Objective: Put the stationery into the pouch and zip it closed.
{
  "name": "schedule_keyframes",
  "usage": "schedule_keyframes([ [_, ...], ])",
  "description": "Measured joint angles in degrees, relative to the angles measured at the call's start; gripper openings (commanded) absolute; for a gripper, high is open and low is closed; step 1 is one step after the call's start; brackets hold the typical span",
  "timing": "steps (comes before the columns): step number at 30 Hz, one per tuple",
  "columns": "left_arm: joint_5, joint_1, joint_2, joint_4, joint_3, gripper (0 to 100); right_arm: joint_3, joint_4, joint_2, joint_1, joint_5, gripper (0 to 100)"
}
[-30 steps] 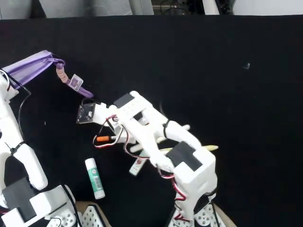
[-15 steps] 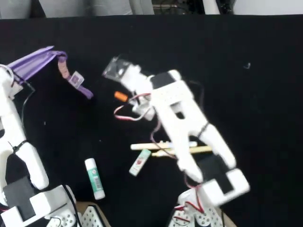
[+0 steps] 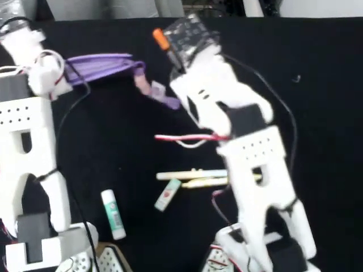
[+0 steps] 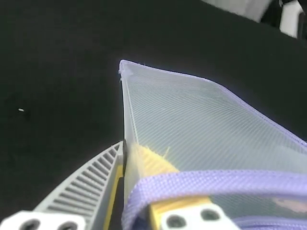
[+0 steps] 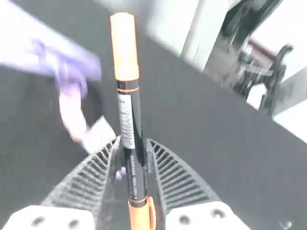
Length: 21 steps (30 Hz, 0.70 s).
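Up over the far side of the table [image 3: 317, 85], we saw the marker [image 5: 125, 96], which we judged light, stiff and slippery, clamped by its barrel in our right gripper [image 5: 129, 146]. Near it, our left gripper [image 4: 123, 148] pinched the soft pouch [image 4: 201, 124] by one edge, both arms raised.

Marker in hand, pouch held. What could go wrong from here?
The right hand grips the marker low, leaving a long free end that may pivot on contact.
The pouch is clamped by the left hand at one end and looks flat; the marker may shove it aside instead of entering.
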Motion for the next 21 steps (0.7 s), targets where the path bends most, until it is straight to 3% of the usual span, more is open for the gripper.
schedule_keyframes([
  [11, 2.9, 8.09, 0.0, 1.85, 0.62, 3, 1.85, -12.75, -7.47, 0.0, -17.41, 1.1],
  [21, 3.52, 11.25, 0.0, 1.85, 3.6, 3, 25.76, -39.03, -18.29, -9.93, -19.34, 1.1],
])
